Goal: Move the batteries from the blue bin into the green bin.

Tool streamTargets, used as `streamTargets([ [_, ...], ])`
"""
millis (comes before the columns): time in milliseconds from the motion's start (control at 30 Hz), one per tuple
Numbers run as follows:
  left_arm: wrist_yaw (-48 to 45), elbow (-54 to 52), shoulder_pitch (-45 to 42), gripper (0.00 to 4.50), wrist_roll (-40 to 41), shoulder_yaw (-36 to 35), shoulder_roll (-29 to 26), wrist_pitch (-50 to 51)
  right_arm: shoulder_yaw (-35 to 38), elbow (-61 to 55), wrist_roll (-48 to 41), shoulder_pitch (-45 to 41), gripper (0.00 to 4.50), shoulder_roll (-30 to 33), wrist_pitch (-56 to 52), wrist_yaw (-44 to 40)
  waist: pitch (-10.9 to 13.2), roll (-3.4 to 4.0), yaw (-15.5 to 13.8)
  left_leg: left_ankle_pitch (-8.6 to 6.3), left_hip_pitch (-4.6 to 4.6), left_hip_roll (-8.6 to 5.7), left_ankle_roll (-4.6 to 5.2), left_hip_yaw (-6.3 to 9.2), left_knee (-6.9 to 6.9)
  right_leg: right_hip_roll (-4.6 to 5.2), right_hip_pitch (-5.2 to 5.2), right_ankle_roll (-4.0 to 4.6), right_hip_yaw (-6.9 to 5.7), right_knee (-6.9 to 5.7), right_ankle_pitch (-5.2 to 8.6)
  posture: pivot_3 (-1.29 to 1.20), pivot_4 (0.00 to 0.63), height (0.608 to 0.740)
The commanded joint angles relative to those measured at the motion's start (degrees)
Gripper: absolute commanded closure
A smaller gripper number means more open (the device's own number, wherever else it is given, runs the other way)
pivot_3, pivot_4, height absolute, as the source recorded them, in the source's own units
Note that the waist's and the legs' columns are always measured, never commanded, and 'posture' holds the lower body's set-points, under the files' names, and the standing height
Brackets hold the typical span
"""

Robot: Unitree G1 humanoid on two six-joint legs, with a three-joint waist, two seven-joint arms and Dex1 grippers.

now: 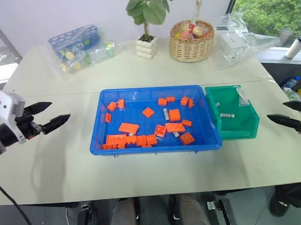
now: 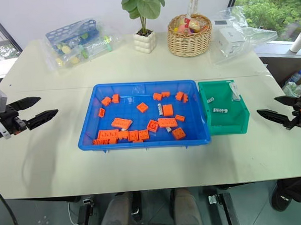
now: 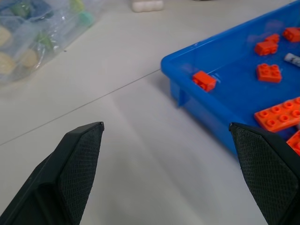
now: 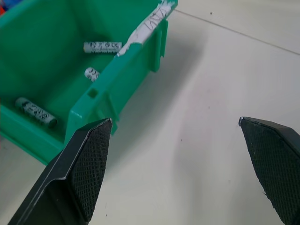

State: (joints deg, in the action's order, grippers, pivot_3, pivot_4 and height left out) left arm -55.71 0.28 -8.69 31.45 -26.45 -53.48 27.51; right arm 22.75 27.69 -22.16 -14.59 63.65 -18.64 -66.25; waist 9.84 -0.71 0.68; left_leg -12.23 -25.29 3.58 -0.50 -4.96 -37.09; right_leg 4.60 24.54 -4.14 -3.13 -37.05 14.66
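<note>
The blue bin (image 1: pixel 154 89) lies in the middle of the table, strewn with orange bricks (image 1: pixel 128 127). Among them is a silver battery (image 1: pixel 166 114), and a smaller silvery piece (image 1: pixel 176 134) lies near the front bricks. The green bin (image 1: pixel 242 130) touches the blue bin's right side and holds three batteries (image 4: pixel 102 47), (image 4: pixel 92 73), (image 4: pixel 35 111). My left gripper (image 1: pixel 59 109) hovers open, left of the blue bin, with nothing between its fingers. To the right of the green bin, my right gripper (image 1: pixel 276 111) is open and empty too, pointing at it.
At the back of the table stand a clear-wrapped blue rack (image 1: pixel 79 45), a potted plant (image 1: pixel 147 42), a wicker basket (image 1: pixel 191 42) and clear plastic bags (image 1: pixel 232 37). Bare tabletop surrounds both bins on the left, right and front.
</note>
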Motion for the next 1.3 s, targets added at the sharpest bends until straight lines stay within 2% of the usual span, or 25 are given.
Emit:
streamTargets([
  [33,0.9,-2.3,0.2,0.00,0.0,-2.0,-0.1,-1.2,0.7,-0.3,-0.2,-1.5,0.04,0.3,0.1,0.2,0.0,0.00,0.0,0.00,0.00,0.00,0.00,0.00,0.00,0.00,0.00,0.00,0.00,0.00,0.00,0.00,0.150,0.736],
  [367,1.5,-2.7,0.2,0.00,0.6,-1.5,-0.5,0.3,1.0,-1.5,-1.0,-1.1,0.04,0.0,-2.2,0.8,0.0,0.00,0.0,0.00,0.00,-0.01,0.00,-0.01,-0.01,0.00,0.00,-0.01,0.00,-0.01,0.00,0.00,0.150,0.736],
  [533,2.6,-5.4,-0.3,0.00,1.2,-0.8,0.5,0.9,-0.3,-2.4,-0.8,-4.4,0.04,0.2,-3.1,1.7,0.0,0.01,0.0,0.00,0.00,-0.01,0.00,-0.02,-0.01,0.00,0.00,-0.02,0.00,-0.01,-0.01,0.00,0.150,0.736],
  [667,2.7,-10.5,0.1,0.00,3.9,-0.1,1.2,3.8,-2.7,-10.4,-3.4,-8.3,0.04,0.2,-8.4,0.8,0.0,0.03,0.0,0.00,0.00,0.00,0.00,-0.01,-0.01,0.00,0.01,-0.11,0.01,-0.04,-0.06,0.00,0.150,0.736],
  [867,0.5,-15.8,0.9,0.00,7.2,0.3,0.2,7.2,-8.2,-24.3,-8.7,-17.0,0.04,-3.7,-20.5,3.9,0.0,0.05,0.1,0.00,-0.01,0.03,0.00,0.03,0.01,-0.05,0.03,-0.14,0.01,-0.04,-0.09,0.00,0.150,0.736],
  [1033,-5.1,-19.8,2.6,0.00,9.3,1.4,-2.3,8.3,-23.6,-35.4,-8.1,-29.4,0.04,-17.2,-32.9,13.0,0.0,0.04,0.6,0.00,-0.03,0.07,0.00,0.08,-0.03,-0.04,0.11,0.07,0.04,-0.06,-0.05,0.00,0.150,0.736],
  [1300,-8.9,-20.3,3.2,0.00,7.8,4.0,-3.8,6.3,-38.2,-33.1,-3.4,-34.5,0.04,-37.8,-37.2,22.4,0.0,0.04,-0.1,0.01,-0.27,-0.02,0.00,0.04,-0.04,0.00,0.22,-0.07,-0.02,-0.08,-0.15,0.00,0.150,0.736],
])
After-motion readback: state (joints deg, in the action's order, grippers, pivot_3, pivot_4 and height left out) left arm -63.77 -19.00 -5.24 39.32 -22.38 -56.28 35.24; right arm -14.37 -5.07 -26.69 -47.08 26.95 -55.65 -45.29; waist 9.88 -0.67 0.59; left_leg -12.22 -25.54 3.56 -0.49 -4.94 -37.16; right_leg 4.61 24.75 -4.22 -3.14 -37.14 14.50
